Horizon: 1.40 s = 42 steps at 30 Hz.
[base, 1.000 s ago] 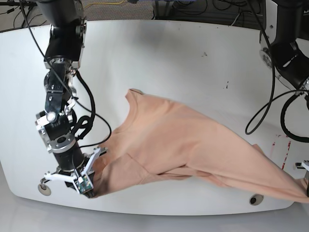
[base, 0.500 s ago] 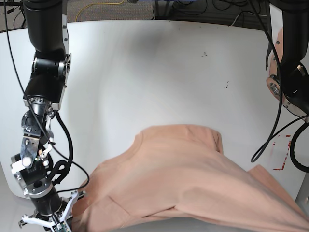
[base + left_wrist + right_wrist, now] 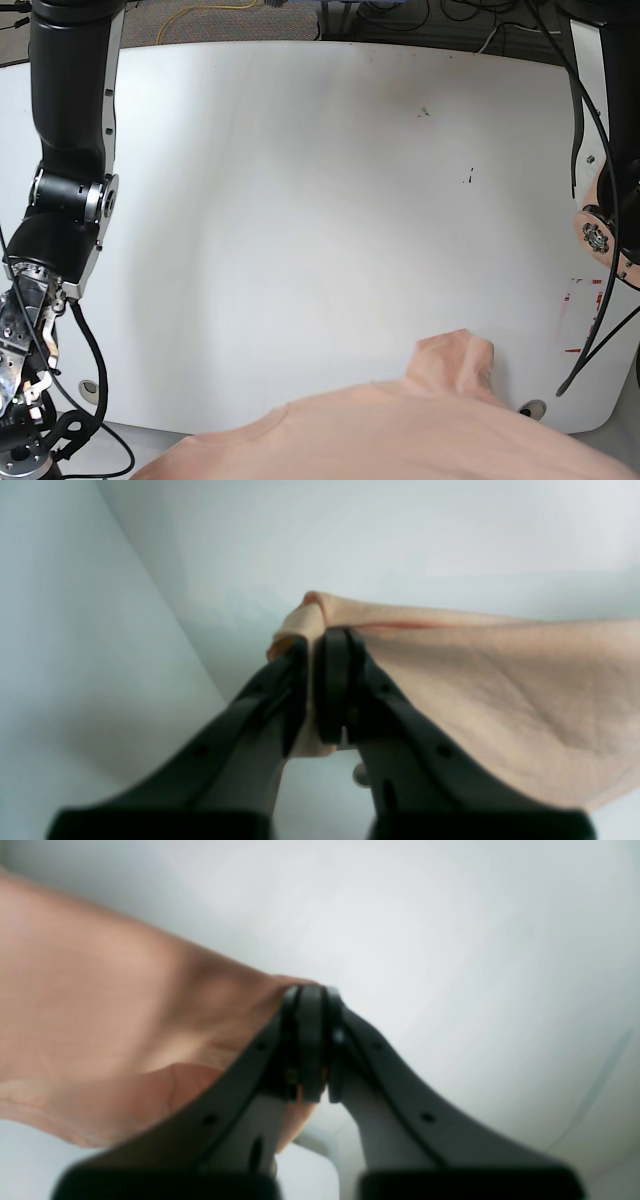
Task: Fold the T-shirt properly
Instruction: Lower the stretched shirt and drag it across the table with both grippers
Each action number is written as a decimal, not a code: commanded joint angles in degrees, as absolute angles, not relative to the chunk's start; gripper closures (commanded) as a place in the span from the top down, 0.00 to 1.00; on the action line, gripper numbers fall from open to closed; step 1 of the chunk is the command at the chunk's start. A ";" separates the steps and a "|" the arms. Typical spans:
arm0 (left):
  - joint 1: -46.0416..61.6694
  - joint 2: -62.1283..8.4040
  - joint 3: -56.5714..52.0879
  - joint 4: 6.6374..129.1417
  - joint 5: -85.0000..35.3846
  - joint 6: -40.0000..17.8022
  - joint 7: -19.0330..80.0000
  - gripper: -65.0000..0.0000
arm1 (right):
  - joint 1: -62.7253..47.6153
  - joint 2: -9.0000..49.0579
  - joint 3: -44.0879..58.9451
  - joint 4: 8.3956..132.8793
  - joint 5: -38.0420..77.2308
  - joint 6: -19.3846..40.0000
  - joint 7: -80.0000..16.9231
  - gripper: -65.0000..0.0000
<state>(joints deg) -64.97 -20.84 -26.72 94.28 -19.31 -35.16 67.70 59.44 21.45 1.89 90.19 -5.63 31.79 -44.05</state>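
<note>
The T-shirt [image 3: 400, 430] is lifted at the near edge of the white table [image 3: 300, 200]. In the base view the peach fabric fills the bottom of the frame, with one sleeve [image 3: 455, 360] lying over the table's near right part. Neither gripper shows in that view; only the upper arm links stand at the left and right edges.

Left gripper [image 3: 320, 650]: the jaws are pressed together on a bunched fold of the T-shirt [image 3: 500, 690]. Cloth protrudes above the fingertips and also shows between the fingers lower down. From the clamp point the fabric runs off to the right in a taut sheet.

Right gripper [image 3: 310, 1005]: the jaws are closed tight on an edge of the T-shirt [image 3: 100, 1040]. The fabric runs off to the left from the fingertips, and a fold hangs below the left finger [image 3: 240, 1100].

Both wrist views are soft in focus. The printed side of the garment cannot be identified. The table surface behind each gripper appears plain white.
</note>
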 commanded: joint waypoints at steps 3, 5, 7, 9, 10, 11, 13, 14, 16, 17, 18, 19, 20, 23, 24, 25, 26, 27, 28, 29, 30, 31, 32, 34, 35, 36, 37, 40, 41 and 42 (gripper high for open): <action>-67.38 -21.32 -26.59 92.79 -20.00 -34.95 66.07 0.00 | 62.11 22.02 2.15 91.03 -5.67 31.16 -43.38 0.01; -67.21 -21.32 -26.59 92.18 -20.09 -34.95 66.15 0.00 | 61.76 22.02 2.15 91.21 -5.67 31.16 -43.56 0.01; -66.15 -21.32 -26.59 92.09 -20.09 -34.95 66.15 0.00 | 61.49 22.02 2.24 91.74 -5.67 31.16 -44.70 0.01; -64.04 -21.32 -26.59 92.44 -20.26 -34.95 66.15 0.00 | 59.91 22.02 2.59 92.79 -5.41 31.25 -46.37 0.01; -62.90 -21.41 -26.68 92.53 -20.35 -35.03 66.15 0.00 | 58.68 22.20 2.68 93.67 -5.32 31.52 -46.99 0.01; -61.93 -21.41 -26.68 92.53 -20.35 -35.12 66.15 0.00 | 57.80 22.55 2.86 94.37 -5.32 31.78 -47.25 0.01; -59.30 -21.41 -26.77 92.62 -20.44 -35.21 66.15 0.00 | 55.25 22.81 3.30 96.22 -5.23 32.22 -47.43 0.01; -58.07 -21.32 -26.77 92.70 -20.44 -35.21 66.15 0.00 | 53.76 22.81 3.65 97.01 -5.32 32.22 -47.52 0.01; -54.99 -21.32 -26.86 93.49 -20.44 -35.30 66.15 0.00 | 49.89 22.73 5.14 99.38 -5.58 32.22 -47.52 0.01; -53.49 -21.32 -26.86 94.11 -20.44 -35.30 66.15 0.00 | 48.04 22.73 6.02 100.62 -5.58 32.22 -47.60 0.01; -51.30 -21.32 -26.95 94.90 -20.44 -35.30 66.07 0.00 | 45.58 22.73 6.99 102.02 -5.58 32.22 -47.78 0.01; -49.63 -21.32 -27.03 95.52 -20.44 -35.30 66.07 0.00 | 43.65 22.73 7.78 103.16 -5.58 32.22 -48.13 0.01; -47.87 -21.32 -27.30 96.22 -20.44 -35.30 66.07 0.00 | 41.80 22.64 8.57 104.13 -5.41 32.31 -48.57 0.01; -41.80 -21.23 -29.41 99.12 -20.53 -35.38 66.07 0.00 | 34.86 22.29 11.21 107.74 -5.23 32.31 -49.54 0.01; -39.25 -21.14 -30.20 100.18 -20.53 -35.38 66.07 0.00 | 31.78 21.32 12.26 109.14 -5.23 32.31 -49.63 0.01; -37.76 -21.05 -30.73 100.88 -20.53 -35.38 66.07 0.00 | 29.58 20.44 13.05 110.02 -5.32 32.31 -49.63 0.01; -34.95 -20.97 -31.43 101.76 -20.53 -35.47 66.07 0.00 | 26.24 19.30 14.73 111.52 -5.49 32.31 -49.63 0.01; -33.10 -20.97 -31.87 102.29 -20.53 -35.47 66.07 0.00 | 24.04 18.51 15.96 112.31 -5.41 32.31 -49.63 0.01; -31.16 -20.97 -32.31 102.81 -20.62 -35.47 66.07 0.00 | 21.49 17.71 17.01 113.19 -5.23 32.31 -49.63 0.01; -28.88 -20.88 -32.66 103.34 -20.62 -35.47 65.98 0.00 | 18.51 16.75 18.33 113.89 -5.23 32.31 -49.63 0.01; -27.38 -20.88 -33.01 103.60 -20.70 -35.47 65.98 0.00 | 16.75 16.22 18.95 114.33 -5.23 32.31 -49.54 0.01; -25.10 -20.88 -33.45 103.96 -21.23 -35.47 65.98 0.00 | 13.93 15.16 20.00 114.77 -5.23 32.31 -49.27 0.00; -23.25 -20.88 -33.89 104.04 -21.85 -35.47 65.89 0.00 | 11.82 14.29 20.70 115.03 -5.23 32.31 -48.92 0.00; -20.09 -20.88 -34.95 103.96 -23.34 -35.47 65.71 0.00 | 7.87 12.70 22.02 115.12 -5.23 32.31 -47.69 0.00; -18.15 -20.88 -35.74 103.96 -24.13 -35.47 65.36 0.00 | 5.76 11.74 22.81 115.12 -5.23 32.31 -46.64 0.00; -16.75 -20.88 -36.18 103.96 -24.84 -35.47 64.92 0.00 | 4.26 11.03 23.16 115.03 -5.23 32.31 -45.85 0.00; -14.81 -20.97 -36.70 103.96 -25.54 -35.47 64.31 0.00 | 2.33 10.24 23.60 115.03 -5.23 32.31 -44.79 0.00; -9.71 -21.23 -37.23 103.87 -26.68 -35.47 62.20 0.00 | -2.33 8.40 24.13 115.03 -5.23 32.31 -42.77 0.00; -7.96 -21.23 -37.32 103.87 -26.86 -35.47 61.67 0.00 | -3.65 7.96 24.22 115.03 -5.23 32.31 -42.68 0.00; -6.99 -21.32 -37.32 103.87 -26.86 -35.47 61.41 0.00 | -4.53 7.78 24.22 115.03 -5.23 32.31 -42.59 0.00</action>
<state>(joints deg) -7.81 -19.88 -36.93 102.87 -26.20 -35.64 63.59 -3.92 7.75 23.99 113.73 -5.69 32.97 -44.69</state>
